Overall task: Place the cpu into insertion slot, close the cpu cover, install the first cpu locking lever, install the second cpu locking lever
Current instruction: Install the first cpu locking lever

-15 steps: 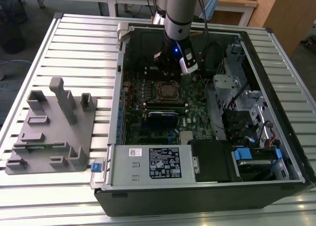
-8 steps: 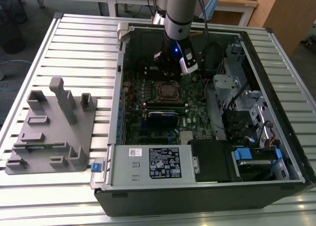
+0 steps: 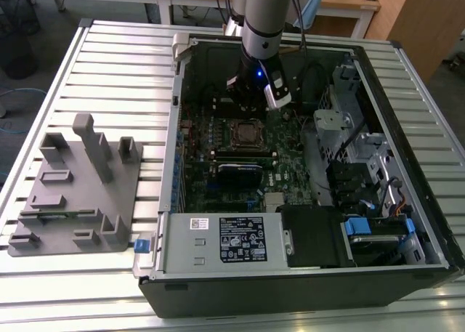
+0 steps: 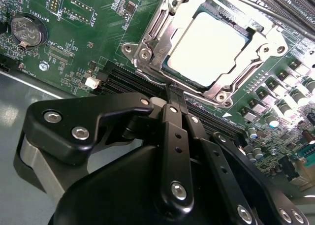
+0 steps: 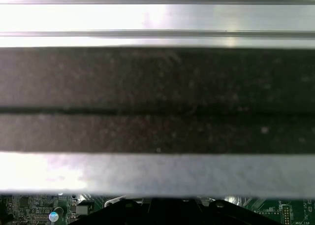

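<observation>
The cpu (image 4: 209, 48), a pale square chip, lies flat in the insertion slot (image 3: 245, 134) on the green motherboard. The silvery cpu cover (image 4: 156, 40) lies down around it, framing the chip through its cut-out. In the second wrist view my gripper (image 4: 175, 93) has its black fingers (image 4: 172, 121) pressed together, shut, with the tips at the metal rim of the slot. I cannot tell whether a thin lever is caught between them. In the exterior view the gripper (image 3: 251, 105) hangs just beyond the slot's far edge, inside the open computer case.
The case walls (image 3: 174, 128) ring the motherboard. A black ridged module (image 3: 240, 173) lies in front of the slot, a drive cage and cables (image 3: 349, 158) on the exterior view's right. A grey fixture (image 3: 76, 187) stands on the slatted table. Black long slots (image 4: 129, 80) run beside the fingertips.
</observation>
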`<state>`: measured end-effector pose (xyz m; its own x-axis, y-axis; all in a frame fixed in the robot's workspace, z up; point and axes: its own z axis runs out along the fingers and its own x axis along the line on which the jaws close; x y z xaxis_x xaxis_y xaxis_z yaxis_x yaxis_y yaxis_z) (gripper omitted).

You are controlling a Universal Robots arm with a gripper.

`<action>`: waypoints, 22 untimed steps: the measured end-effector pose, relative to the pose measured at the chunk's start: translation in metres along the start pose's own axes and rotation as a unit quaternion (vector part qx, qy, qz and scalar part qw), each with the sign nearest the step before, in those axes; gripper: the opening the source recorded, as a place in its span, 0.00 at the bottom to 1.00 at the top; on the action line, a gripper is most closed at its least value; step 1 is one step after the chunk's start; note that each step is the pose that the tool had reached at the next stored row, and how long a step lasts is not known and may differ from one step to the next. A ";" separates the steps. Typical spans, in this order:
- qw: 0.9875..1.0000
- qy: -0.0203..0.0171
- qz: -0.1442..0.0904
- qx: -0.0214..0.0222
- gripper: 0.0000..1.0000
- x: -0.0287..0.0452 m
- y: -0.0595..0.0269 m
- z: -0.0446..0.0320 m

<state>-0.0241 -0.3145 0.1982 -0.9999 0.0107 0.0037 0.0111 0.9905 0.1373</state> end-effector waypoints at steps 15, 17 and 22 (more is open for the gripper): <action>1.000 -0.002 0.017 0.000 0.11 0.0000 0.0006 0.0001; 1.000 -0.003 0.018 0.000 0.11 0.0000 0.0006 0.0001; 1.000 -0.002 0.018 -0.001 0.11 0.0000 0.0006 0.0001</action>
<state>-0.0241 -0.3138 0.1982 -0.9989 0.0474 0.0039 0.0475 0.9891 0.1394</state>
